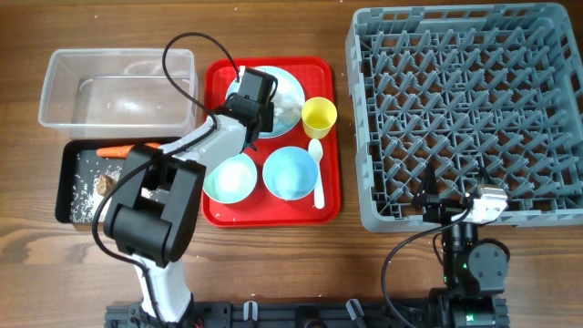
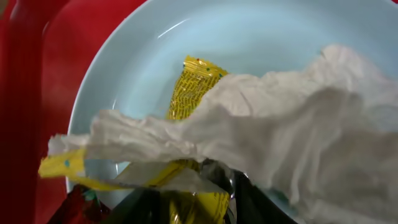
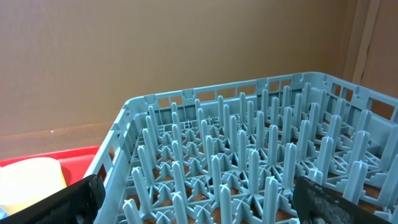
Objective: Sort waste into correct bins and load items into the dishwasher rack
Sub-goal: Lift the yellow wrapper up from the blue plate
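Observation:
My left gripper (image 1: 258, 107) hangs over the light blue plate (image 1: 291, 89) on the red tray. In the left wrist view its jaws (image 2: 199, 208) are part open over a yellow wrapper (image 2: 189, 93) lying on the plate (image 2: 261, 31). Crumpled white tissue (image 2: 298, 118) lies across the wrapper, and a red wrapper (image 2: 78, 202) shows at the lower left. Two light blue bowls (image 1: 230, 178) (image 1: 290, 171), a yellow cup (image 1: 319, 116) and a white spoon (image 1: 317, 173) sit on the tray. My right gripper (image 1: 446, 202) (image 3: 196, 199) is open and empty at the front edge of the grey rack (image 1: 364, 118) (image 3: 249, 155).
The clear tub (image 1: 55, 87) stands at the back left. The black tray (image 1: 66, 182) in front of it holds an orange carrot (image 1: 118, 150), a brown lump (image 1: 105, 182) and rice grains. The red tray (image 1: 214, 109) lies between the bins and the rack.

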`<state>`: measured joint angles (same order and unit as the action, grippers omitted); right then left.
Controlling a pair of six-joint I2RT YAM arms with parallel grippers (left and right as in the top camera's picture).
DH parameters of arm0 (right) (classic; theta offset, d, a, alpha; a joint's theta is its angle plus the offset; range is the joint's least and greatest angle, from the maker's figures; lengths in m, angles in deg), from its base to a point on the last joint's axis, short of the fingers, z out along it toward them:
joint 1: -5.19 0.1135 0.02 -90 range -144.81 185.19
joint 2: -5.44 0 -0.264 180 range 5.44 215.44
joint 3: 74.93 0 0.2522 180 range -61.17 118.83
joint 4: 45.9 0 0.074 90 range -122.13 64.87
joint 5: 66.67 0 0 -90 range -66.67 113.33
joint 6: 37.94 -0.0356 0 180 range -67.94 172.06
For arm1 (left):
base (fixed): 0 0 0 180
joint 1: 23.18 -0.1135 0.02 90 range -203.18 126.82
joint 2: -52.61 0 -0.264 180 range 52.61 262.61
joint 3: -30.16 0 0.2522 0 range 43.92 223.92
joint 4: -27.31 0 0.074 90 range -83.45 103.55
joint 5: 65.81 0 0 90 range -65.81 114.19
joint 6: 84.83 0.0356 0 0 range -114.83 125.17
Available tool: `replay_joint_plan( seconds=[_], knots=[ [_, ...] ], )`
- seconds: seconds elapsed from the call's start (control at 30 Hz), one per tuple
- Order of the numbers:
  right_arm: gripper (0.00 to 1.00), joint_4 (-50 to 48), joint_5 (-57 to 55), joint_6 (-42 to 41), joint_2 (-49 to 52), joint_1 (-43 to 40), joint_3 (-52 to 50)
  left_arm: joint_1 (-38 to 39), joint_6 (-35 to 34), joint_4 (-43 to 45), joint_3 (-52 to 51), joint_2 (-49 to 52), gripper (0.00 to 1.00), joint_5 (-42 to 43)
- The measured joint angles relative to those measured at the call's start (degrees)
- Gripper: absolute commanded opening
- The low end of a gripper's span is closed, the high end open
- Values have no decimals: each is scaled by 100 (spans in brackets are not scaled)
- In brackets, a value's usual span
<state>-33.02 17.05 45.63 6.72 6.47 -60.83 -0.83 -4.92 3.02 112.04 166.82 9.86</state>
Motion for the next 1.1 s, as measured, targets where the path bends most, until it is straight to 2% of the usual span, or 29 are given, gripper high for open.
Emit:
replay_joint_plan(
  seconds=[0.1,0.27,0.47,0.63,0.93,1.1],
  knots=[
    [100,0,0,0,0,0,0,0,0,42,0,2,44,-66],
    [100,0,0,2,0,0,0,0,22,72,0,7,44,-87],
    [100,0,0,0,0,0,0,0,39,76,0,85,29,-90],
    [100,0,0,0,0,0,0,0,81,120,0,114,4,-129],
    [100,0,0,2,0,0,0,0,81,94,0,9,4,-133],
    [100,0,0,2,0,0,0,0,81,-87,0,-472,4,-133]
  ],
)
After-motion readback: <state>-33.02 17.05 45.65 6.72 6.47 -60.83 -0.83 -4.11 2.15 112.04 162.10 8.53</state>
